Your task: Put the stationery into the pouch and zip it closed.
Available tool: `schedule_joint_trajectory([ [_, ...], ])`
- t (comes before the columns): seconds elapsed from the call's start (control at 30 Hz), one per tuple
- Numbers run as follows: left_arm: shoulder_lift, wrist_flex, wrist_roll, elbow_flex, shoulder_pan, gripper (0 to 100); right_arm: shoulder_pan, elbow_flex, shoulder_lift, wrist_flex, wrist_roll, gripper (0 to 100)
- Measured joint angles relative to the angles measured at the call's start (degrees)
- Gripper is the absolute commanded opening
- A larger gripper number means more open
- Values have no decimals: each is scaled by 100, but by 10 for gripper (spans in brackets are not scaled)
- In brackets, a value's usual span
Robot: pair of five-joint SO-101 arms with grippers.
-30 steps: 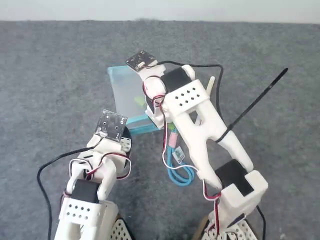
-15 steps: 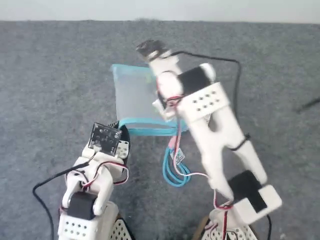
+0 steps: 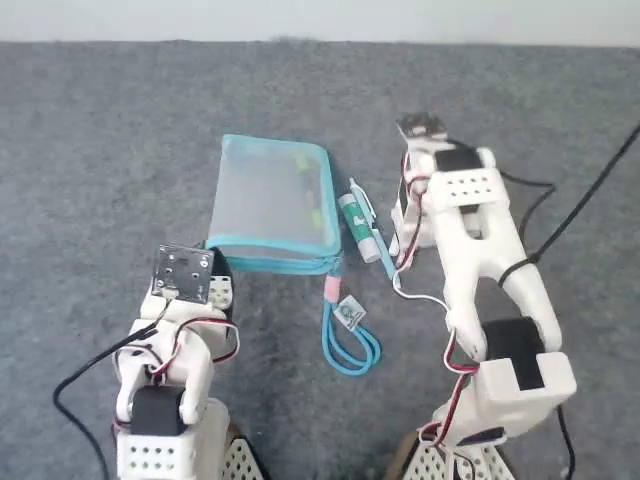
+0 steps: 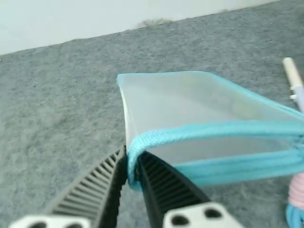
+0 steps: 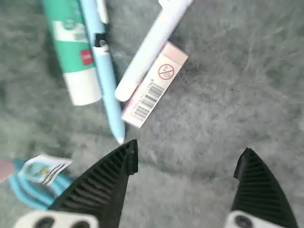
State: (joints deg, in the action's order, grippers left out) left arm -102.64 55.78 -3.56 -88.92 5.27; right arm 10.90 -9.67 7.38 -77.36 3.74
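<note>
pouch: a see-through pouch [image 3: 268,205] with teal edging lies on the grey mat [image 3: 110,150] with its 7 o'clock corner held up off it, at about 11 o'clock from the middle of the high view. its long zip edge faces 6 o'clock.
pouch contents: something yellow-green [image 3: 308,195] shows through the wall near the 3 o'clock end; what it is cannot be told.
left gripper: the left gripper [image 4: 130,164] is pinched together on the teal edging at the pouch's 7 o'clock corner. the black ribbed jaws are nearly touching, with the cord-like edge between them.
right gripper: the right gripper [image 5: 189,151] is spread wide with nothing between the jaws. it hangs over bare mat just beside the loose stationery, at 3 o'clock of the pouch.
glue stick: a green and white glue stick [image 5: 69,52] lies on the mat just outside the pouch, at its 3 o'clock end.
blue pen: a light blue pen [image 5: 105,76] lies alongside the glue stick, touching it.
white pen: a white pen [image 5: 149,50] lies slanted, its end close to the blue pen and resting against the eraser.
eraser: a pink and white eraser [image 5: 154,85] with a barcode lies beside the white pen.
cord loop: a blue cord loop [image 3: 350,348] with a small tag [image 3: 349,313] lies at 5 o'clock of the pouch, joined to it by a pink piece [image 3: 331,288].
</note>
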Motion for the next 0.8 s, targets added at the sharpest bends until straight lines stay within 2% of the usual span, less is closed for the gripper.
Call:
schedule_joint_trajectory([
  [0.2, 0, 0, 0, -53, 229, 12, 360, -290, 44, 853, -193, 320],
  [0.47, 0, 0, 0, -53, 246, 12, 466, -677, 88, 1705, -1055, 320],
  [0.8, 0, 0, 0, -53, 246, 12, 686, -1415, 88, 2646, -1152, 297],
])
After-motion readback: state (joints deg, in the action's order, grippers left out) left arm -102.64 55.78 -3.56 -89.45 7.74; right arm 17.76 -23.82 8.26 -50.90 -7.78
